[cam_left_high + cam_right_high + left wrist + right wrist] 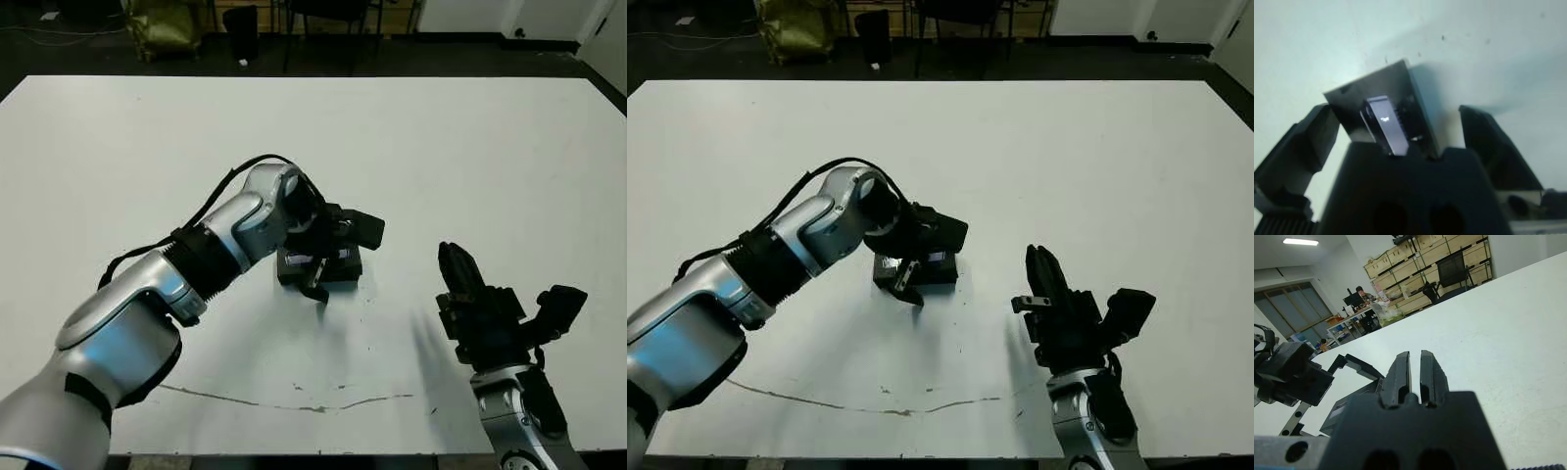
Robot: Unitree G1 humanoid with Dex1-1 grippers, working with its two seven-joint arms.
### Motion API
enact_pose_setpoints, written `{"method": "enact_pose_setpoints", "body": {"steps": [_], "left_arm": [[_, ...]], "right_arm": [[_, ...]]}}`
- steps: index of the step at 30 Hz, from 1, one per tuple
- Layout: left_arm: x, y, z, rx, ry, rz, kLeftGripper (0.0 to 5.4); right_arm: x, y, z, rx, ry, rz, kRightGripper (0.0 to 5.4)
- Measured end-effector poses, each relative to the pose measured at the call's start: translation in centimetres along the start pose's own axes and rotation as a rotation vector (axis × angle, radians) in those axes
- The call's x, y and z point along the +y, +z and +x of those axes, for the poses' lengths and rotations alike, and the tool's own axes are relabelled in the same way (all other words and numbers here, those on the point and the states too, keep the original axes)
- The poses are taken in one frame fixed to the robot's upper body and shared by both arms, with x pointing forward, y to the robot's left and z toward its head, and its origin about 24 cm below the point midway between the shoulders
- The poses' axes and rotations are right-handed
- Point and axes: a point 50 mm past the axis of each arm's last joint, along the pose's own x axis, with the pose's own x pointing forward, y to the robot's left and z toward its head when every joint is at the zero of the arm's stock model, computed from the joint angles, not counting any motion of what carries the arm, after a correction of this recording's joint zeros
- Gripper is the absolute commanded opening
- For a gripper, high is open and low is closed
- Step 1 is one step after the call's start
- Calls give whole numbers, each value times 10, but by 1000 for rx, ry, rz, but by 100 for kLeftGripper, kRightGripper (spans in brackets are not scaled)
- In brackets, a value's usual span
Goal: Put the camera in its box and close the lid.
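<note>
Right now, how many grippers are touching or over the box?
1. The left gripper hangs over the open box, fingers spread either side. The right gripper is off to the right, clear of it, fingers shut.

Wooden crates (1449, 249) line shelves along the far wall, a black office chair (1452, 271) before them; a ceiling light (1300, 242) glows above large windows (1288, 313).

The left gripper (328, 257) covers part of the open box; camera inside partly hidden.
</note>
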Motion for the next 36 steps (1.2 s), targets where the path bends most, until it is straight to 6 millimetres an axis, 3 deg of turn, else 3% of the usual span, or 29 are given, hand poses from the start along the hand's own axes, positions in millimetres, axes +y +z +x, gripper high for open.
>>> {"method": "enact_pose_setpoints", "body": {"steps": [19,36], "left_arm": [[-3,-2,2,-50,31,32,539],[-5,7,14,-231,117,117,539]], "right_arm": [[0,-1,0,5,27,9,0],[-2,-2,-1,20,43,-32,0]]}}
